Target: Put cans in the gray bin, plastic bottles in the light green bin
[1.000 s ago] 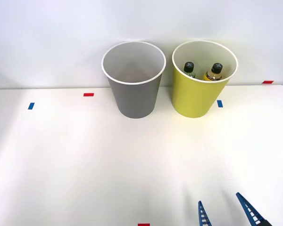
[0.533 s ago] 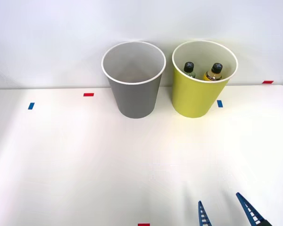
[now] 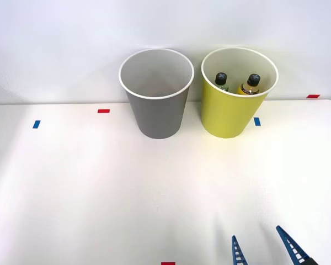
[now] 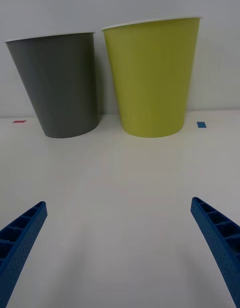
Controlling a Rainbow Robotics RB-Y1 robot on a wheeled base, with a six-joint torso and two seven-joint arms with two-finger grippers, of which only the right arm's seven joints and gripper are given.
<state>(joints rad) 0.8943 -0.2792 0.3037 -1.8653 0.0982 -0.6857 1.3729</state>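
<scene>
The gray bin (image 3: 157, 105) stands at the back of the white table, and the part of its inside that I see is pale and bare. Right beside it stands the light green bin (image 3: 231, 107). Two plastic bottles (image 3: 235, 83) with black caps stand inside the light green bin. My right gripper (image 3: 262, 248) is open near the table's front edge, well short of both bins, with nothing between its blue fingers. In the right wrist view the gray bin (image 4: 60, 85) and light green bin (image 4: 152, 77) stand ahead of the open gripper (image 4: 120, 248).
Small red tape marks (image 3: 103, 111) and blue tape marks (image 3: 36, 124) dot the white table (image 3: 99, 193). A white wall rises right behind the bins. Open tabletop lies between my gripper and the bins.
</scene>
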